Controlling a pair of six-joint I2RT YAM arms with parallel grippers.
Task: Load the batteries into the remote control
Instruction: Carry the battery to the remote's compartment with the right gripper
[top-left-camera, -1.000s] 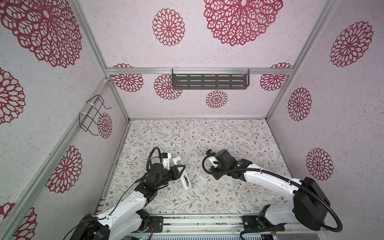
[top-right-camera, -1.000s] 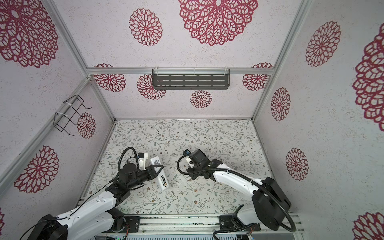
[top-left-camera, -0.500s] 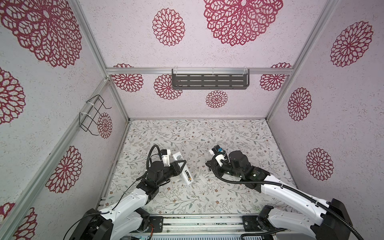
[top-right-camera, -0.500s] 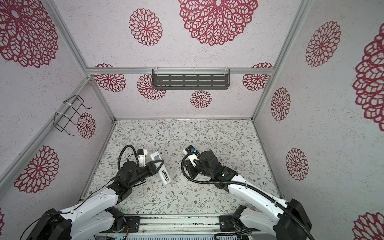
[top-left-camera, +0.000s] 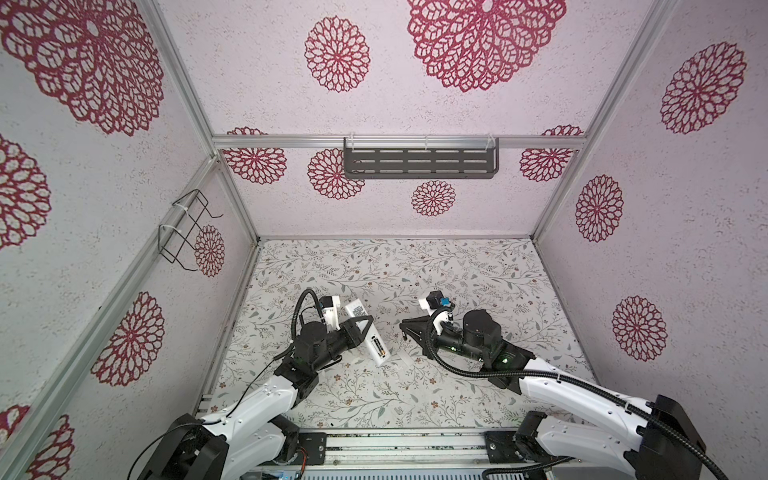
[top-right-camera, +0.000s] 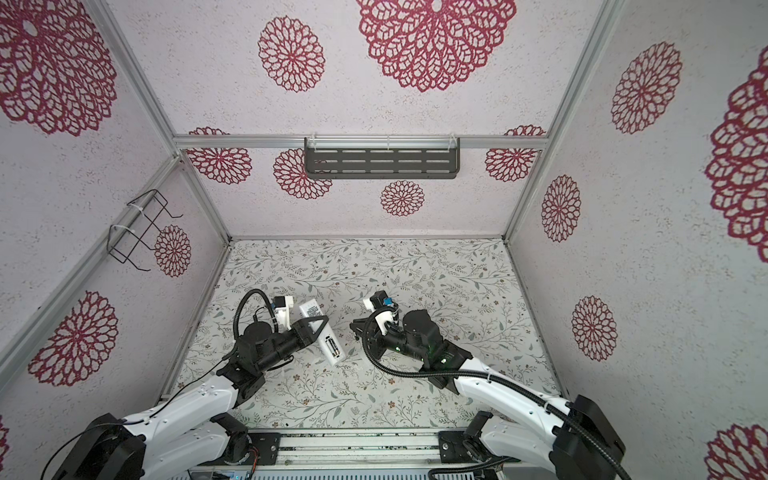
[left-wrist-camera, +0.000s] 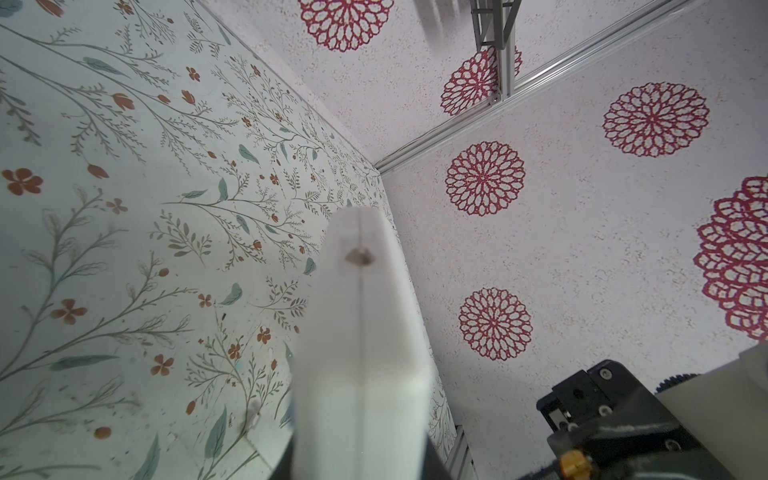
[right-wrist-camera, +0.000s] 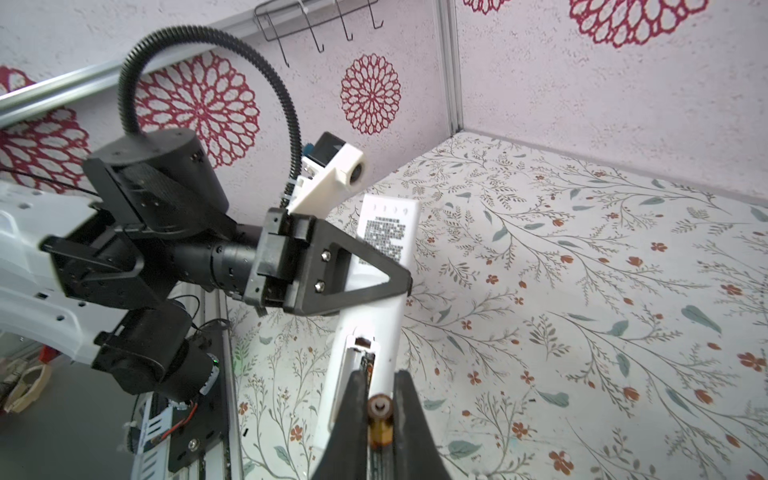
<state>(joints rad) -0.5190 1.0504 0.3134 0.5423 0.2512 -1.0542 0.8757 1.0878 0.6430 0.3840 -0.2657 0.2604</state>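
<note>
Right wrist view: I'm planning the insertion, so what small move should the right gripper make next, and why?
Probably ease the right gripper forward to the open compartment of the remote control. It is shut on a battery, apart from the remote, which the left gripper clamps, compartment exposed.

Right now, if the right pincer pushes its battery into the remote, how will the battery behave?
Probably stiff: the battery is a small metal-ended cylinder. Being round and smooth, it may twist or slip in the right pincer. If released on the table, it would likely roll.
</note>
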